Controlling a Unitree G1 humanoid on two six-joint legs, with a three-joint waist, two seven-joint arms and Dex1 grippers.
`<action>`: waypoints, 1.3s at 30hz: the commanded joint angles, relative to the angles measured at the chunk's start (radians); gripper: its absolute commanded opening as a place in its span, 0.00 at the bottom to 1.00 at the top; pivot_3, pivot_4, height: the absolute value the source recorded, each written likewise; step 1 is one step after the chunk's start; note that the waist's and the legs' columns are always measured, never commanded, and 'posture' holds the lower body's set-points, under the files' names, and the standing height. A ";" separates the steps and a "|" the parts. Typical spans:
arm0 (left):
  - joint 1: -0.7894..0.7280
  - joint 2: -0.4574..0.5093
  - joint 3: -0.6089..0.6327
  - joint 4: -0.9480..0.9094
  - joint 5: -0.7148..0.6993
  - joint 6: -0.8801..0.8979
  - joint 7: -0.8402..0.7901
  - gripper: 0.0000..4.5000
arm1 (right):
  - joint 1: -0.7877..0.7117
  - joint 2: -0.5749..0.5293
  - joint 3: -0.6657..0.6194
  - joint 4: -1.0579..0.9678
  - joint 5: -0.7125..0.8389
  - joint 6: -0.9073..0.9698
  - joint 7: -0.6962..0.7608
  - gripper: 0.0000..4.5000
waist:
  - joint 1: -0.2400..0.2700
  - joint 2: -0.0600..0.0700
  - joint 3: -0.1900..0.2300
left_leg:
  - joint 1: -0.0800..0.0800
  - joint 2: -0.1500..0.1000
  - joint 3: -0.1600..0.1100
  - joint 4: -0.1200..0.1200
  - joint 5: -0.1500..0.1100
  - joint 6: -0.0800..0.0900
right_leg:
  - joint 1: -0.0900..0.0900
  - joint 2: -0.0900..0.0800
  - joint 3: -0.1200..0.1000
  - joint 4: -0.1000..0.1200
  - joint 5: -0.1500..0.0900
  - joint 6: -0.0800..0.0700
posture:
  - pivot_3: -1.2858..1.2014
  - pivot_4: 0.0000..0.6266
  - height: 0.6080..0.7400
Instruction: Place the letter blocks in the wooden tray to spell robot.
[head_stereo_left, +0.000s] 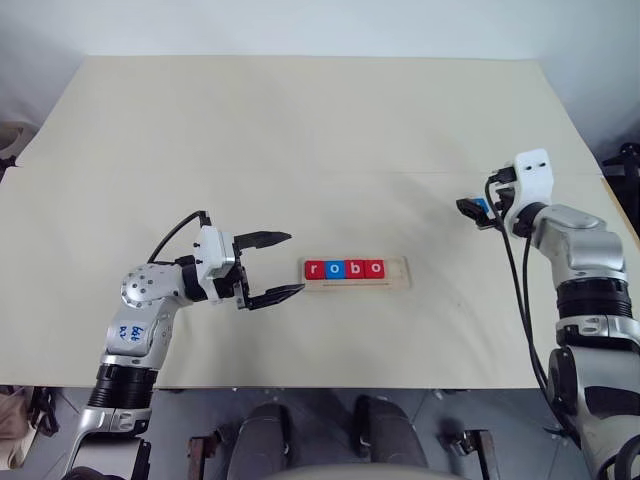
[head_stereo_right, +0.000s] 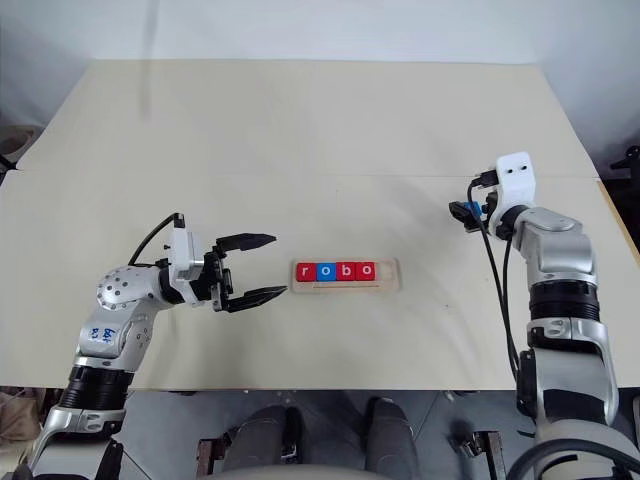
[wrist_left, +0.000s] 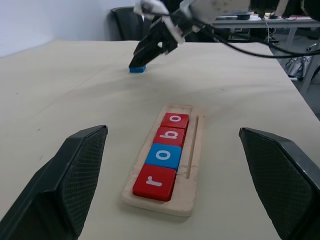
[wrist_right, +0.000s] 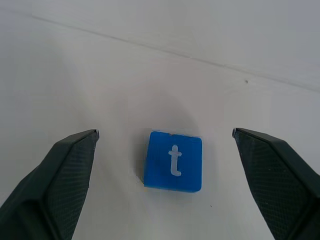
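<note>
Risk sits mostly with the last tile. Four letter blocks already lie in the wooden tray, reading r, o, b, o, with one bare slot left at the end nearest the robot's right arm. The blue t block lies flat on the worktop, well apart from the tray, and the right gripper hangs over it with its fingers spread wide, one on each side of the tile and not touching it.

Because the tile is thin and flat, I would say the pinch could go wrong in two ways: the fingers could come down too high and close on air, or one tip could reach the tile first and shove it sideways or spin it, since it sits a little closer to one finger than the other. A grip on a corner could let it twist, and then the t might arrive crooked or upside down in the slot. Setting it down carelessly could also nudge the red o next to the gap and upset the row.

The left gripper waits just beside the r end of the tray, fingers spread and holding nothing; any drift toward the tray could knock it askew
</note>
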 joint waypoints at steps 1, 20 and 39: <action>0.013 0.006 0.012 -0.063 -0.016 0.010 0.016 1.00 | -0.038 -0.004 -0.003 0.048 -0.030 -0.023 -0.047 1.00 | -0.002 0.000 0.000 | 0.000 0.000 0.000 0.000 0.000 0.000 | 0.000 0.000 0.000 0.000 0.000 0.000 | 0.52 0.24 1.00; -0.036 -0.017 -0.012 -0.021 -0.011 0.015 -0.005 1.00 | 0.134 -0.040 -0.085 -0.315 0.080 0.208 -0.021 0.43 | 0.004 0.000 0.000 | 0.000 0.000 0.000 0.000 0.000 0.000 | 0.000 0.000 0.000 0.000 0.000 0.000 | 0.52 0.24 1.00; -0.122 -0.036 -0.043 0.099 -0.009 0.009 -0.098 1.00 | 0.639 0.208 -0.288 -1.331 0.299 0.843 -0.200 0.56 | 0.003 0.000 0.000 | -0.004 0.000 -0.004 0.001 0.000 0.000 | -0.002 0.000 -0.003 0.000 0.000 0.000 | 0.52 0.24 1.00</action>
